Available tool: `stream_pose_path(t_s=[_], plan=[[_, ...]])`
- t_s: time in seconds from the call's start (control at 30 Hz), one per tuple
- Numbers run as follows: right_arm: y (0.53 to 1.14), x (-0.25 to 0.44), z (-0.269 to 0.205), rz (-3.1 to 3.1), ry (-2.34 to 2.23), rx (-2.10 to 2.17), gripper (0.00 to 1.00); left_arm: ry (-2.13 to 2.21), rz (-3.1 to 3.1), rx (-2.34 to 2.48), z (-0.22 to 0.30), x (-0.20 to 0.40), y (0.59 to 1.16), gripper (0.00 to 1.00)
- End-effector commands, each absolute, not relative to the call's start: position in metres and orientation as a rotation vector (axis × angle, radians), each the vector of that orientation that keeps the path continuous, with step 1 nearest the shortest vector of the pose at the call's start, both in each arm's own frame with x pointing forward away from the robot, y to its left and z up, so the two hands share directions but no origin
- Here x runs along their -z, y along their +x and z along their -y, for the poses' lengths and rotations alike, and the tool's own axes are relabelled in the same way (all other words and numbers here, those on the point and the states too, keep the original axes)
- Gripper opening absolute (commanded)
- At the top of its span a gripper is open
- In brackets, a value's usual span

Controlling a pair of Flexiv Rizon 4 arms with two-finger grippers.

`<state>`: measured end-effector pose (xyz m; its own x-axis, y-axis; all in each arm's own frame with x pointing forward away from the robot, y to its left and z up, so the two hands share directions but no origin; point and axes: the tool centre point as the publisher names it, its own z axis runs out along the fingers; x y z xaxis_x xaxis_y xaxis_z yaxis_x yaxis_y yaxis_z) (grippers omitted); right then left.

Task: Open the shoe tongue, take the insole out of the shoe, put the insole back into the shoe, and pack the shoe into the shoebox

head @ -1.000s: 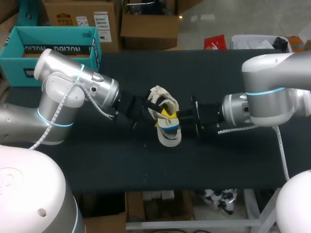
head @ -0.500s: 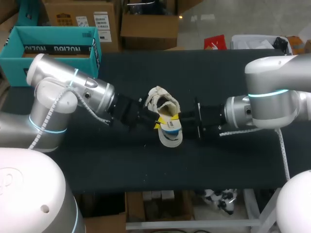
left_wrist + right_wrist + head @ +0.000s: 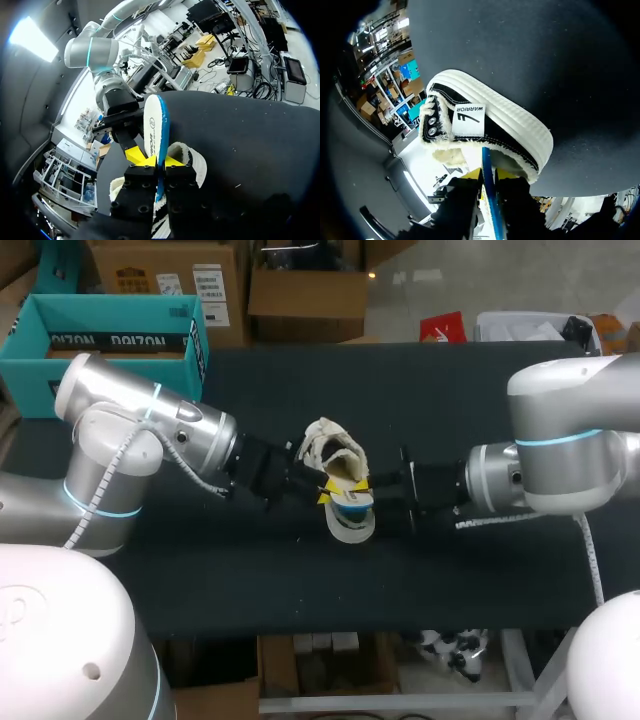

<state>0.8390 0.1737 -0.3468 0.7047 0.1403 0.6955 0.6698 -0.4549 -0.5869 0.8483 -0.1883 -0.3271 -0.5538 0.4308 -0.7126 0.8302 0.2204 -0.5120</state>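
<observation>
Dark table (image 3: 250, 580), teal shoebox (image 3: 120, 308) far left

Work surface: black-covered table (image 3: 480, 570).
One shoe (image 3: 325, 447), white-soled with black side panels and a fleecy lining, lies directly on the cloth near the middle. A teal shoebox (image 3: 110, 340), open side up, stands at the far left corner; whether it rests on the cloth cannot be determined.

Black-and-white shoe (image 3: 490, 125), blue-edged white insole (image 3: 152, 125), teal shoebox (image 3: 100, 308).
</observation>
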Motion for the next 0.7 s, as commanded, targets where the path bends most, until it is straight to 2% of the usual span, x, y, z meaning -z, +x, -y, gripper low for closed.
stream_pose_path(t_s=[0.03,0.63,0.7], plan=[[0.833,0.343,-0.172,0.628,-1.986,0.733,0.00,1.158,-2.078,1.280,0.192,0.331,0.850,0.00],[0.876,0.364,-0.183,0.691,-1.992,0.707,0.00,1.059,-2.140,1.196,0.190,0.349,0.875,0.00],[0.875,0.365,-0.182,0.686,-1.998,0.708,0.00,1.058,-2.140,1.203,0.188,0.348,0.873,0.29]])
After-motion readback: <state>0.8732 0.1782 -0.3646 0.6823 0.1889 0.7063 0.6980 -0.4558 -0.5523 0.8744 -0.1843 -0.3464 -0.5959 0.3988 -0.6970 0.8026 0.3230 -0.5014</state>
